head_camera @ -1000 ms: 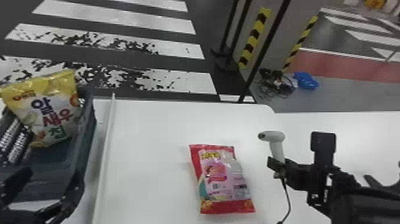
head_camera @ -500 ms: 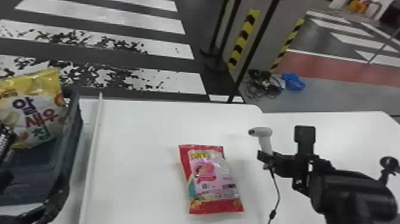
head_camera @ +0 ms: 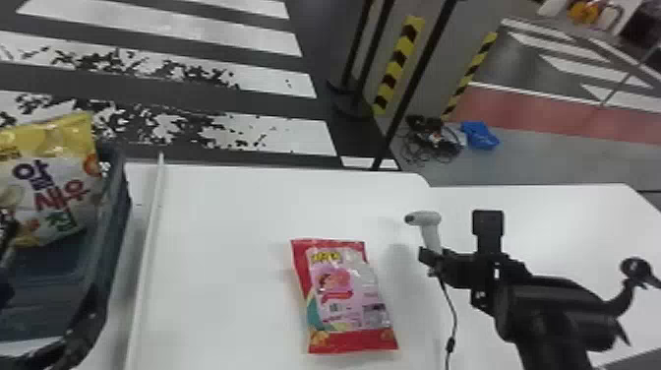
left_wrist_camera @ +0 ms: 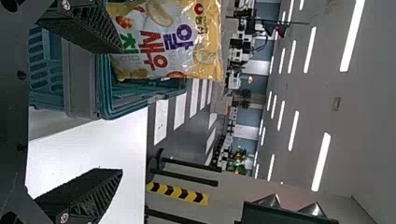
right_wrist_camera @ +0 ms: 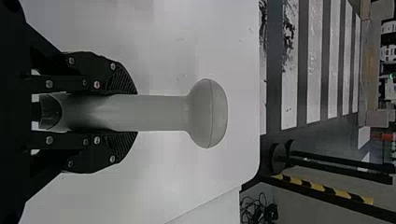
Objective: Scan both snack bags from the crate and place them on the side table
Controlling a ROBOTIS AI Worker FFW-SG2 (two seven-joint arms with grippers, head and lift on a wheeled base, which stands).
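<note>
- The left gripper [head_camera: 51, 290], low at the crate [head_camera: 110, 236], has its fingers spread wide; one is near the yellow snack bag [head_camera: 64, 192], upright inside.
- The red snack bag [head_camera: 344, 300] lies flat on the white table [head_camera: 221, 211], right of the crate.
- A raised pale strip [head_camera: 147, 246] runs between them.
- The right arm reaches leftward, its gripper [head_camera: 433, 257] clamped on the handle of the upright scanner [head_camera: 427, 217], nose left, cord [head_camera: 453, 315] trailing nearward.
- Far off, black poles [head_camera: 415, 74] and tangled cables [head_camera: 430, 138] stand beyond the table.
</note>
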